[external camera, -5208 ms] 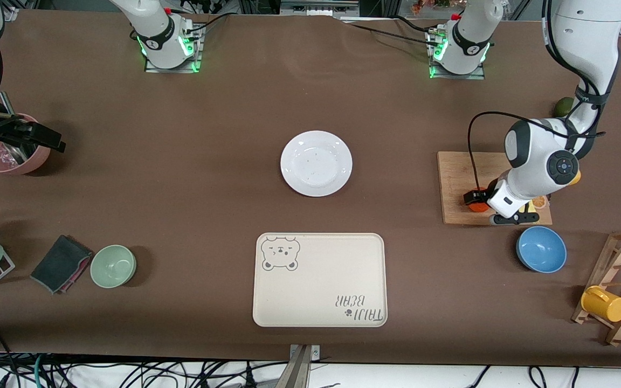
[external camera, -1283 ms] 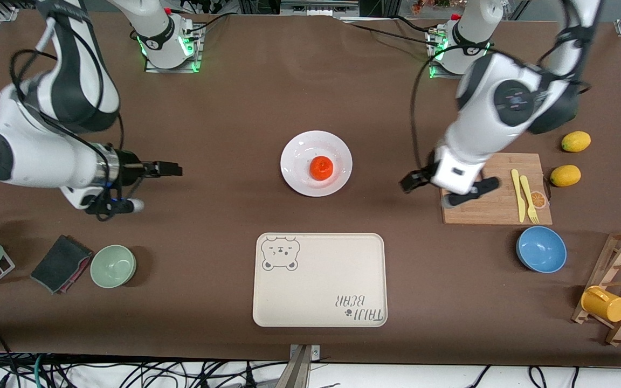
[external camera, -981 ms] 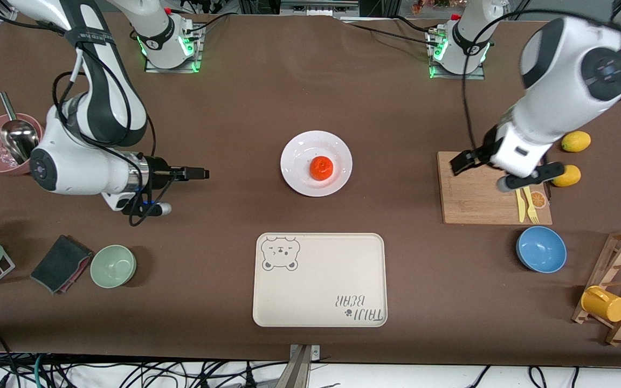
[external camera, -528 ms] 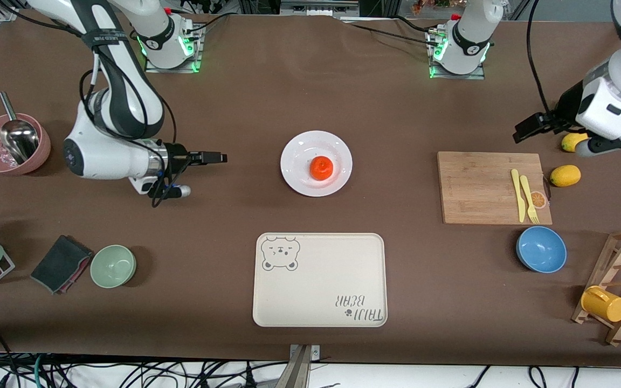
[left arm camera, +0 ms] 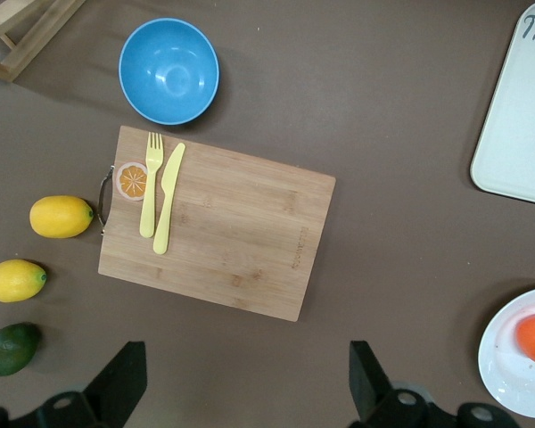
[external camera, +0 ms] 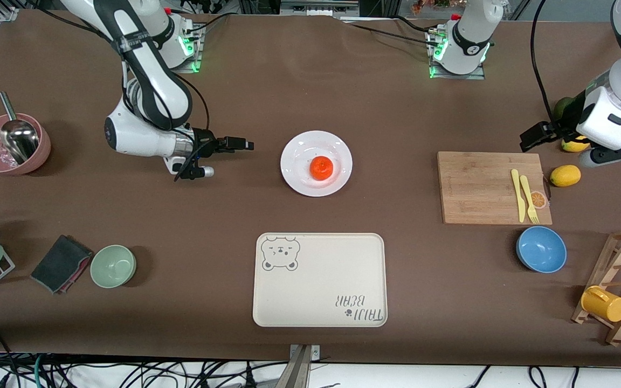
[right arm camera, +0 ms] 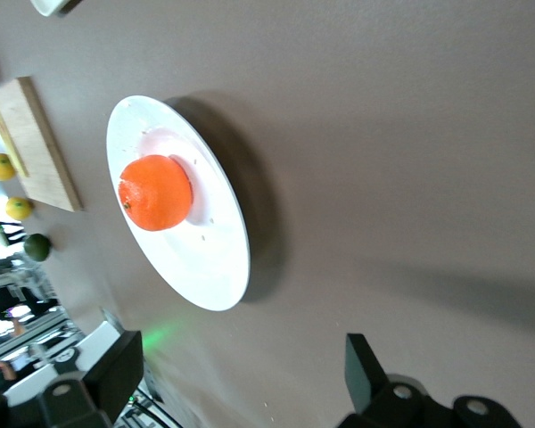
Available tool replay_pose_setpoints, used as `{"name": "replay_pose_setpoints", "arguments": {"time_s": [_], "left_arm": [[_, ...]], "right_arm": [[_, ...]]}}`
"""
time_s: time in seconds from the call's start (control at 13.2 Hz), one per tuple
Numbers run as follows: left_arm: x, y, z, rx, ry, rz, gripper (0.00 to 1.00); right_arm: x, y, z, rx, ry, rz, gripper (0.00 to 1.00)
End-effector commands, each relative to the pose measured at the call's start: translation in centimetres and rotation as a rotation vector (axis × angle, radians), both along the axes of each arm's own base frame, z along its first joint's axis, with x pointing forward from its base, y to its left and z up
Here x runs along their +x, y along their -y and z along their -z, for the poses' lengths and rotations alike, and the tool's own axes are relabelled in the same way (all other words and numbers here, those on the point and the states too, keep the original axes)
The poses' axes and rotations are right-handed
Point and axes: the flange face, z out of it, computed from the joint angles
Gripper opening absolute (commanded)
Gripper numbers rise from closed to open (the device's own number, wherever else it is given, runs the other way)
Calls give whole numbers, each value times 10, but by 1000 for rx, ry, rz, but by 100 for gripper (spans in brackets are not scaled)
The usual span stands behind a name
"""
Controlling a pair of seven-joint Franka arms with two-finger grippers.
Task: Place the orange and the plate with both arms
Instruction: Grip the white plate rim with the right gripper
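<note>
A pink bowl (external camera: 11, 144) with a metal scoop stood at the right arm's end of the surface (external camera: 267, 91). The right pincer (external camera: 240, 144) hung low just beside the plate (external camera: 316, 163), on that same end's side, its fingers spread wide and holding nothing. The plate sat at the middle of the surface, farther from the front camera than the cream tray (external camera: 319, 279). The orange (external camera: 322, 168) rested on the plate. Toward the left arm's end lay a wooden board (external camera: 483, 187) carrying a yellow knife and fork (external camera: 523, 195), with a blue bowl (external camera: 541, 249) nearer the camera. The left pincer (external camera: 558, 144) hovered over the board's edge by two lemons (external camera: 565, 175), fully open and empty.
</note>
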Motion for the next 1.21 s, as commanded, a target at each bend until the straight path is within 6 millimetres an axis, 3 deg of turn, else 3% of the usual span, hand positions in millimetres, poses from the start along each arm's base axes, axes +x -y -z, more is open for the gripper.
{"name": "replay_pose_setpoints", "arguments": {"time_s": [0.0, 0.3, 0.45, 0.75, 0.91, 0.98, 1.06, 1.13], "left_arm": [[10, -3, -14, 22, 14, 1, 100], [14, -12, -61, 12, 110, -16, 100], [14, -3, -61, 25, 111, 1, 100], [14, -2, -62, 23, 116, 3, 100], [14, -3, -63, 23, 116, 1, 100], [14, -3, -63, 23, 116, 0, 100], [14, -3, -63, 23, 114, 0, 100], [13, -3, -63, 23, 113, 0, 100]], "right_arm": [[-10, -12, 28, 34, 31, 23, 100], [-21, -54, 65, 102, 67, 95, 100], [-19, -68, 73, 108, 74, 103, 100], [-17, -99, 83, 89, 97, 122, 100], [-13, -105, 87, 84, 104, 127, 99], [-13, -105, 87, 83, 104, 127, 93], [-13, -106, 86, 84, 107, 125, 76], [-14, -107, 86, 84, 112, 115, 53]]}}
